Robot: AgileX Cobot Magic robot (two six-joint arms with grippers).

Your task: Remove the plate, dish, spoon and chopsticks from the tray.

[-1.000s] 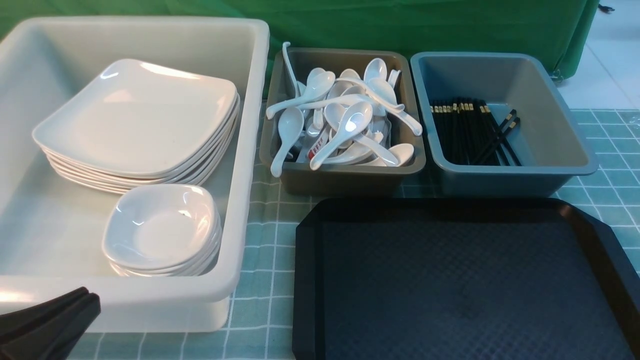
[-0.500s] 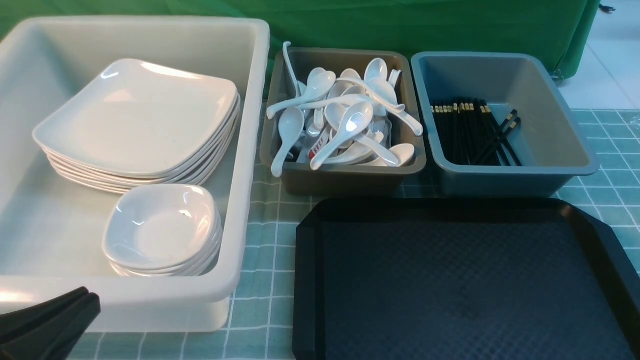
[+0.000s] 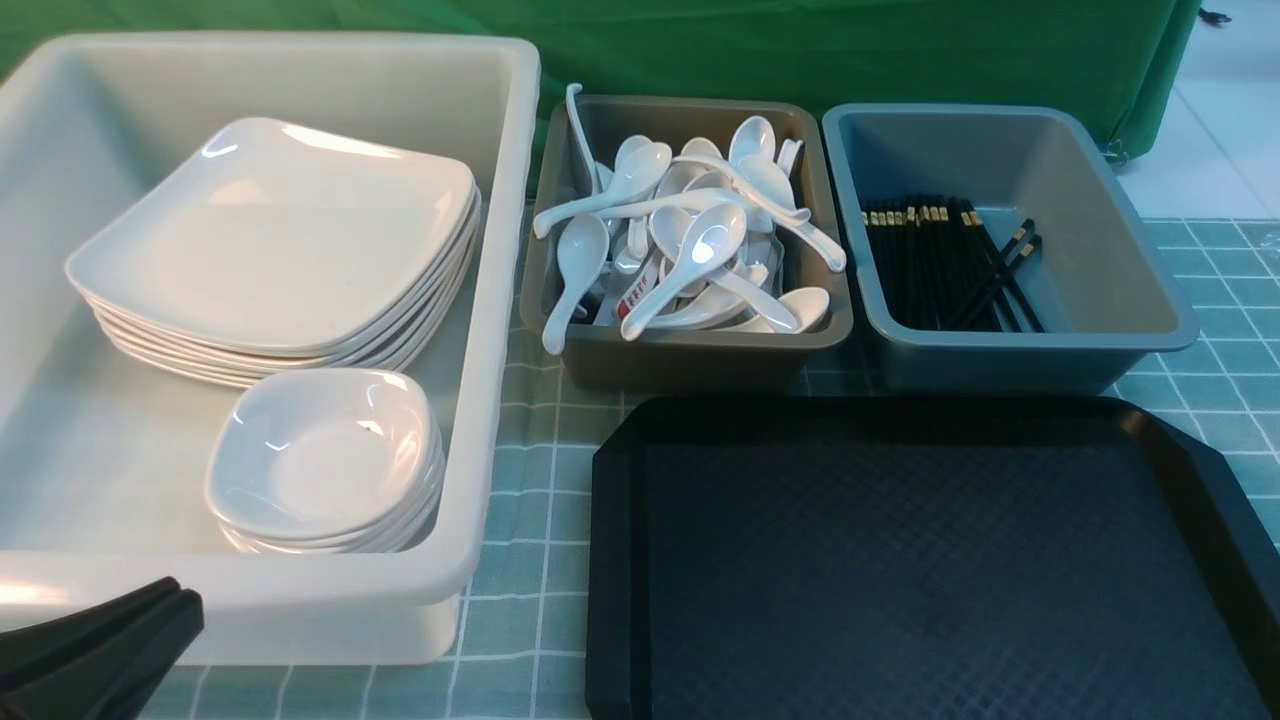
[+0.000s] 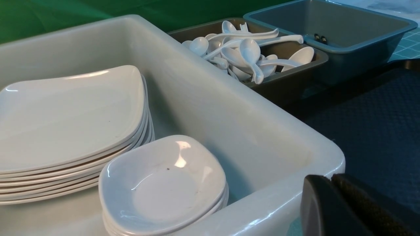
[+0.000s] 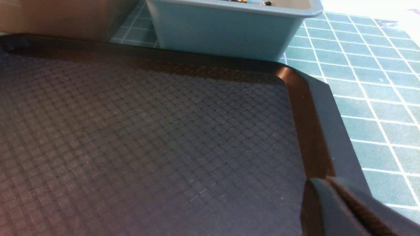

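Front view: the tray point(image 3: 930, 560) fills the lower right, its floor bare. Plates point(image 3: 270, 240) are stacked upper left in the tub point(image 3: 500, 300) above the dishes point(image 3: 325, 460); spoons point(image 3: 690, 240) and chopsticks point(image 3: 940, 260) lie in the bins at upper centre and upper right. The left gripper point(image 3: 95, 650), lower left, is clenched on nothing.

Left wrist view: the glossy plates are judged stiff, slippery and breakable, best taken by a rim.

Right wrist view: the right gripper point(image 5: 341, 209), lower right, is clenched and empty over the tray's corner.
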